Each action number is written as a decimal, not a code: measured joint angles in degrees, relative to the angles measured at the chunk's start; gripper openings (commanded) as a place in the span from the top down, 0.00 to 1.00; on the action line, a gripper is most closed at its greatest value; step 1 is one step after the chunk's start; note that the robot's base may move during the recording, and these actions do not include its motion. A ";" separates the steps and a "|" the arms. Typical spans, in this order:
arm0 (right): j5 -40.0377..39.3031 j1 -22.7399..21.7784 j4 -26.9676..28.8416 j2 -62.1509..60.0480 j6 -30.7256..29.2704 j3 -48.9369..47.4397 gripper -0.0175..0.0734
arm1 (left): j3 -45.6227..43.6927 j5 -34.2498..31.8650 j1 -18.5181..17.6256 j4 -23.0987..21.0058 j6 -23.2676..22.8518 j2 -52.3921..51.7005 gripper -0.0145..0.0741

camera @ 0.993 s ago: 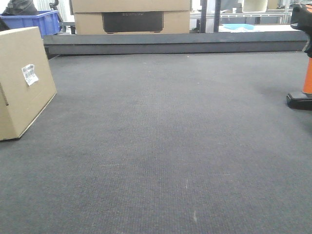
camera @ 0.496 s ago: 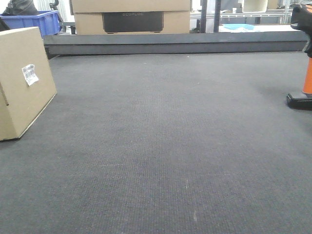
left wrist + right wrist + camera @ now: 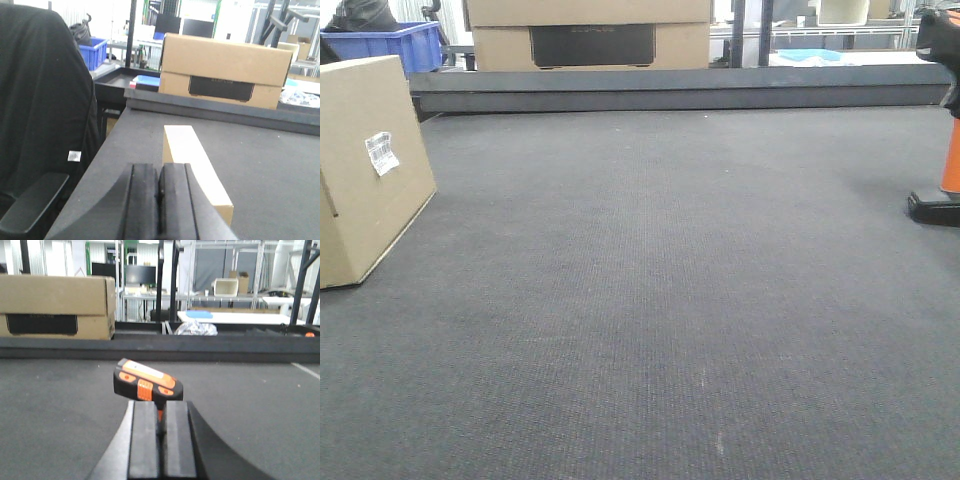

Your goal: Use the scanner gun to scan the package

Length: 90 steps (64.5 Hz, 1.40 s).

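package point(image 3: 370, 165) sits far left, scanner gun point(image 3: 942, 120) upright far right.

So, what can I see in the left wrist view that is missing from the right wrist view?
Only the left wrist view shows the package, a blue crate and a black chair. Only the right wrist view shows the scanner gun, standing upright beyond the right gripper, and a white table. Both show closed fingers, the dark mat and the stacked cardboard boxes.
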 measured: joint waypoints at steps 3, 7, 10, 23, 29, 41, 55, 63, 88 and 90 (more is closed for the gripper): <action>0.00 0.00 0.00 -0.25 0.00 0.00 0.99 | 0.00 0.00 0.00 0.00 0.00 -0.01 0.96; 0.00 0.00 0.00 -0.38 0.00 0.00 0.99 | 0.00 0.00 0.00 0.10 0.00 -0.01 0.96; 0.00 0.00 0.00 -0.37 0.00 0.00 0.99 | 0.00 0.00 0.00 0.21 0.00 -0.01 0.96; 0.00 0.00 0.11 -0.37 0.00 0.00 0.99 | 0.00 0.00 0.00 0.21 0.00 -0.01 0.96; 0.00 0.00 1.54 -0.37 0.00 0.00 0.99 | 0.00 0.00 0.00 0.21 0.00 -0.01 0.96; 2.83 0.22 10.22 -5.99 -7.40 1.59 0.99 | 0.00 0.00 0.00 0.21 0.00 -0.01 0.96; 8.92 3.27 11.34 -17.83 -12.05 8.91 0.99 | 0.00 0.00 0.00 0.21 0.00 -0.01 0.96; 11.14 4.35 11.22 -18.62 -12.19 11.83 0.99 | 0.00 0.00 0.00 0.21 0.00 -0.11 0.96; 10.60 4.46 11.11 -18.84 -12.32 13.05 0.99 | 0.00 0.00 0.00 0.21 0.00 -0.11 0.96; 10.49 4.46 11.11 -18.84 -12.32 13.05 0.99 | 0.00 0.00 0.00 0.21 0.00 -0.11 0.96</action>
